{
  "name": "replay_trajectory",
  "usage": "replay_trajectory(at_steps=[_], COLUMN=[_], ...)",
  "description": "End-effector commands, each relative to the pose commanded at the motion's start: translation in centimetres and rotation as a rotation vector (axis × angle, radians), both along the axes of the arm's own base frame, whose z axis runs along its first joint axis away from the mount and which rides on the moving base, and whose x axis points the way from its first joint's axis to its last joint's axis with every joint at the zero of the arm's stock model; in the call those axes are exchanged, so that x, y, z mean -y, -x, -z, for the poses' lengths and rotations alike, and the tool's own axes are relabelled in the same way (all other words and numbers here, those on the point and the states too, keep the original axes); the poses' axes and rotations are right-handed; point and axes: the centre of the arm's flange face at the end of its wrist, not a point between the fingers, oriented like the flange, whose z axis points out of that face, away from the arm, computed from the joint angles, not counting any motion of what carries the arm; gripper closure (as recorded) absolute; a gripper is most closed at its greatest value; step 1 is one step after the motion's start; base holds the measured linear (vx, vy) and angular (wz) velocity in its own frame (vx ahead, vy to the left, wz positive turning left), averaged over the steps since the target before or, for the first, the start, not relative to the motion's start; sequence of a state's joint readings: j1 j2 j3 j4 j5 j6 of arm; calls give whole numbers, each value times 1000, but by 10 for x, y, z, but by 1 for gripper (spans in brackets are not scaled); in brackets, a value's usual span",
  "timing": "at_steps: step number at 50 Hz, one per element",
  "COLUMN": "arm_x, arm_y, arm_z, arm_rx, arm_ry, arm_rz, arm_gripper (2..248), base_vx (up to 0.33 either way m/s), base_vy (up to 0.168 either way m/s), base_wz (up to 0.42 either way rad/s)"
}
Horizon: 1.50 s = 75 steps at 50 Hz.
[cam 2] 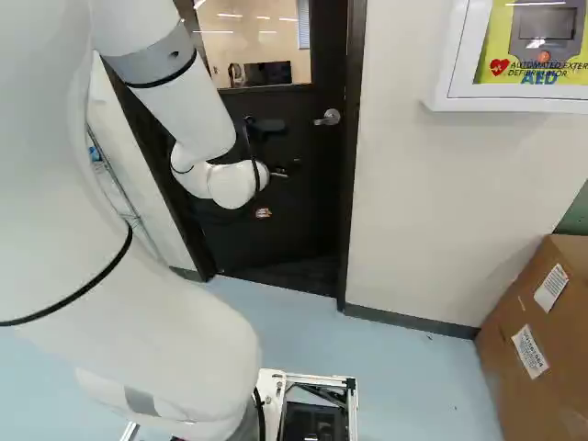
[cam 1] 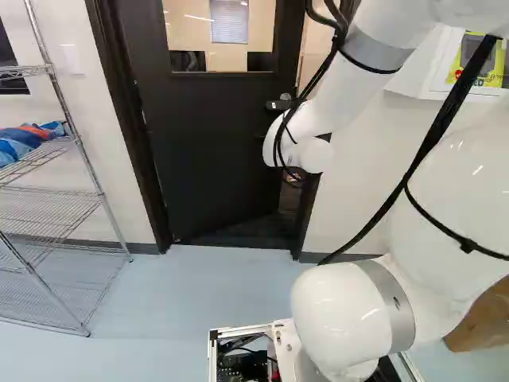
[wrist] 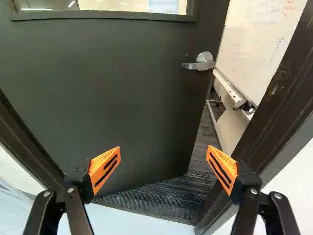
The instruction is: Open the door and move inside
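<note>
Spreading its fingers wide, the end effector (wrist: 164, 149) is holding nothing. Ahead, within its frame (wrist: 276, 108), the door (wrist: 122, 93) is standing ajar; unlatching is seemingly done, while widening the gap and entering are remaining. Its long axis is running upright, its free edge angling into the space beyond, its lever (wrist: 195, 65) pointing hingeward.

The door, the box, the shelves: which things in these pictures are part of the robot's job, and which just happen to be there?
Part of the job:
- door, already partly open
- its handle
- door frame, to pass through
- gripper, open

Just there:
- wire shelves
- blue bundle on them
- cardboard box
- AED cabinet
- whiteboard
</note>
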<state>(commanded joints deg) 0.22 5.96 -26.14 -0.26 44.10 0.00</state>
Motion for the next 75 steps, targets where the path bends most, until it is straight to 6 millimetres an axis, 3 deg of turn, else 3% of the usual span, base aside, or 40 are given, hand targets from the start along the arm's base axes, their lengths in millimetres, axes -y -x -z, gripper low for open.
replay_trajectory(at_steps=[75], arm_x=[0], arm_y=[0], arm_z=[0], arm_rx=[0], arm_ry=[0], arm_rz=[0], arm_gripper=[3], base_vx=[14], base_vy=[15], base_wz=[0])
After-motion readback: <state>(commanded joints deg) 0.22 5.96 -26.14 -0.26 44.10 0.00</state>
